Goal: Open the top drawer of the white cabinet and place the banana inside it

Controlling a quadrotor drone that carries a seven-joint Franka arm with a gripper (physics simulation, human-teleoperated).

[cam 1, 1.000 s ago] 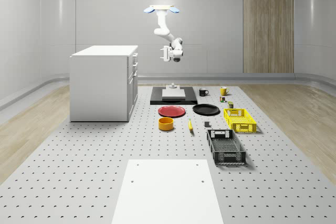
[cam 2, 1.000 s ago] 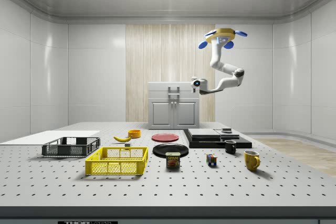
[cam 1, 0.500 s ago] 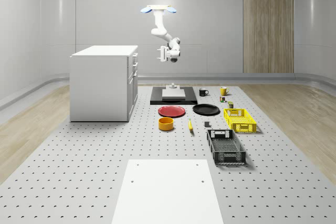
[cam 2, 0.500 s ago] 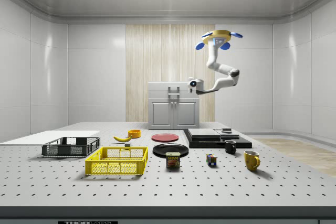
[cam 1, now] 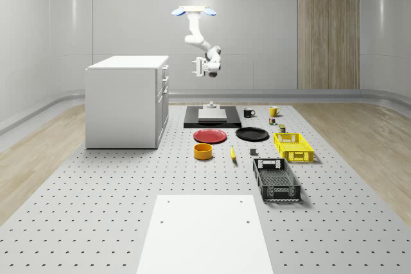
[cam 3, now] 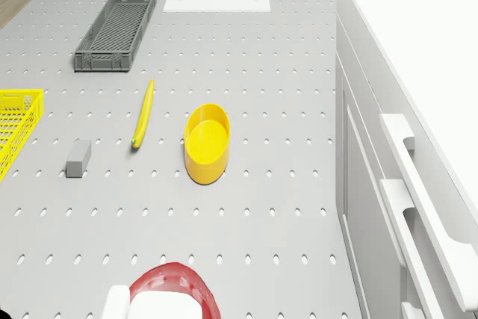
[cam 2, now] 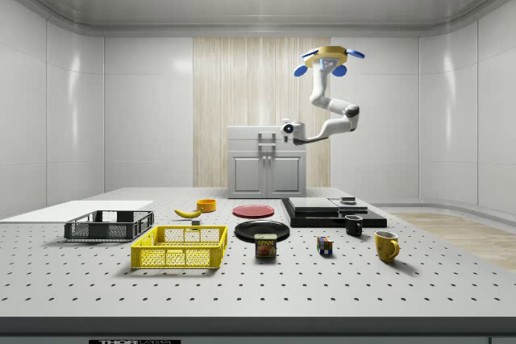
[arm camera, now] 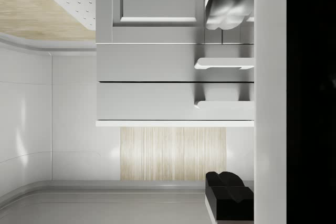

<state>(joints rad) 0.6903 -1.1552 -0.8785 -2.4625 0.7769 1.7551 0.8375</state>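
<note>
The white cabinet (cam 1: 127, 102) stands on the table's left in the whole-scene view, all its drawers closed. The top drawer's handle (arm camera: 226, 106) faces the wrist camera, just under the cabinet top. My drone (cam 1: 194, 11) hovers in the air in front of the cabinet's drawer side. The arm hangs down and my gripper (cam 1: 200, 67) is open at top-drawer height, a gap away from the front, holding nothing. It also appears against the cabinet (cam 2: 266, 163) as gripper (cam 2: 284, 128). The banana (cam 1: 232, 153) lies on the table beside the orange bowl (cam 1: 203, 151); banana (cam 3: 143, 113), bowl (cam 3: 207, 142).
A red plate (cam 1: 210, 136) and black plate (cam 1: 252, 134) lie below the arm. A black pad with a white block (cam 1: 212, 117), two mugs (cam 1: 249, 112), a yellow basket (cam 1: 293, 145), a dark basket (cam 1: 276, 178) and a white sheet (cam 1: 204, 234) are on the table.
The drone, arm and gripper have drifted towards the cabinet front, leftward in both fixed views, narrowing the gap. Everything on the table has stayed put.
</note>
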